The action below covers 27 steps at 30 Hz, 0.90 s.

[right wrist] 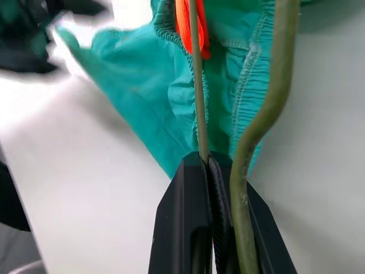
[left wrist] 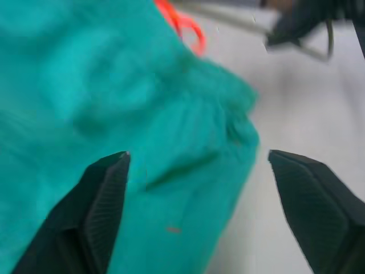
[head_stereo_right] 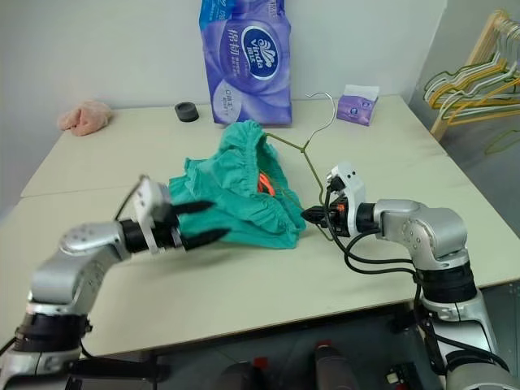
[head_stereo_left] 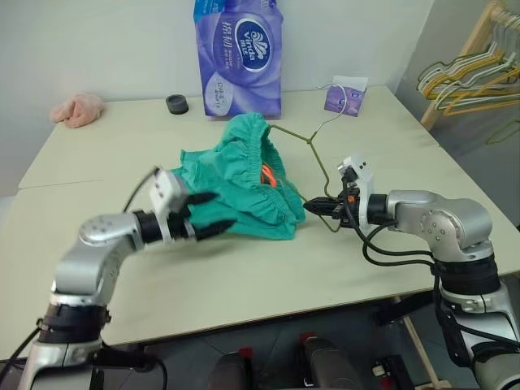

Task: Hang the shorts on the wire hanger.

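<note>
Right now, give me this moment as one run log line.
left gripper: open at shorts edge | right gripper: shut on wire hanger | shorts bunched over hanger, on table

Beige table [head_stereo_left: 244,276]: shorts [head_stereo_left: 244,183], tissue pack [head_stereo_left: 238,57]

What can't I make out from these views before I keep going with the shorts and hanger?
- Eye views: the shorts cover much of the wire hanger, so how far it is threaded is hidden.
- Left wrist view: the left pincer is open; fabric is blurred, and contact is unclear.
- Right wrist view: the right pincer is shut on the wire hanger; the scene's far side is blurred.
</note>
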Each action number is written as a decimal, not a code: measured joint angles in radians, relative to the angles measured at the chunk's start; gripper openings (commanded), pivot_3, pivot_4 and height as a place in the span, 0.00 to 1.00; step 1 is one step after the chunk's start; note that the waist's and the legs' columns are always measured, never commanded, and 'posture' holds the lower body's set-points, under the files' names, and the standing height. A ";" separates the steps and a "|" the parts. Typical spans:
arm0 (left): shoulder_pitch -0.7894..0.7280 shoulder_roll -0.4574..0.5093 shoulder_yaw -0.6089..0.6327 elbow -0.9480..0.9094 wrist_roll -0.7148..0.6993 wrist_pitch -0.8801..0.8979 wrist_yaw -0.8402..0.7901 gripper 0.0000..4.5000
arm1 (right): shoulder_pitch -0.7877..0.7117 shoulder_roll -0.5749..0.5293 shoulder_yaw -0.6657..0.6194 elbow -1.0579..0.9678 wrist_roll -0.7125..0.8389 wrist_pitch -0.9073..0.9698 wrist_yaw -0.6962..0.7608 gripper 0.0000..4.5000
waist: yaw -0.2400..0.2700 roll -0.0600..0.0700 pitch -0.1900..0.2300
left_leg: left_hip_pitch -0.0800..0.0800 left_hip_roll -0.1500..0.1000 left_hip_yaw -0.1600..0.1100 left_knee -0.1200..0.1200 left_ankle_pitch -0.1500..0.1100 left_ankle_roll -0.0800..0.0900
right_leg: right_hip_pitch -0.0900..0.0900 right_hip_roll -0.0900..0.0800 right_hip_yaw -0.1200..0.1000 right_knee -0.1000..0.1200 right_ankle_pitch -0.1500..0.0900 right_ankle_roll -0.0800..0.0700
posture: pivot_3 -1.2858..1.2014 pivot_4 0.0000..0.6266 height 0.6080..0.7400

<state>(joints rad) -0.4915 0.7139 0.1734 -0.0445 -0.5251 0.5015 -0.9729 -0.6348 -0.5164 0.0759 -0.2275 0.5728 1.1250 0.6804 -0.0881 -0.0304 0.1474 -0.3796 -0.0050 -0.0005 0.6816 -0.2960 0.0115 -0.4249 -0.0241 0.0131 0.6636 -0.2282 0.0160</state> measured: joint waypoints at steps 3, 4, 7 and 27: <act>-0.161 0.045 0.040 0.063 -0.018 0.007 -0.003 1.00 | 0.011 -0.024 0.045 -0.037 -0.025 -0.043 0.006 0.00 | -0.002 0.000 0.000 | 0.000 -0.001 0.001 0.000 0.000 0.000 | 0.000 0.000 0.001 -0.001 0.000 0.000 | 0.45 0.16 1.00; -0.212 0.065 0.036 0.098 -0.009 -0.009 -0.024 1.00 | 0.017 -0.036 0.063 -0.048 -0.042 -0.064 0.012 0.00 | -0.004 0.000 0.000 | 0.001 -0.001 0.002 0.000 0.000 0.000 | 0.000 0.000 0.001 -0.001 0.000 0.000 | 0.45 0.16 1.00; -0.296 0.113 -0.017 0.184 0.049 -0.088 -0.113 1.00 | 0.023 -0.060 0.108 -0.056 -0.077 -0.114 0.028 0.00 | -0.013 0.000 0.000 | 0.001 -0.002 0.003 0.000 0.000 0.000 | 0.000 0.001 0.002 -0.001 0.000 0.000 | 0.45 0.15 1.00; -0.473 0.122 -0.317 0.588 0.396 -0.698 -0.524 1.00 | 0.051 -0.134 0.268 -0.120 -0.284 -0.384 0.127 0.00 | -0.032 0.000 0.000 | -0.001 -0.001 0.002 0.000 0.000 0.000 | -0.002 0.002 0.002 -0.001 0.000 0.000 | 0.44 0.15 1.00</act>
<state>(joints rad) -0.9645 0.8362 -0.1439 0.5431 -0.1296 -0.1966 -1.4970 -0.5834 -0.6502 0.3443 -0.3474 0.2889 0.7407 0.8072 -0.1201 -0.0303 0.1472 -0.3808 -0.0062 0.0019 0.6816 -0.2958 0.0114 -0.4266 -0.0221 0.0149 0.6628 -0.2282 0.0163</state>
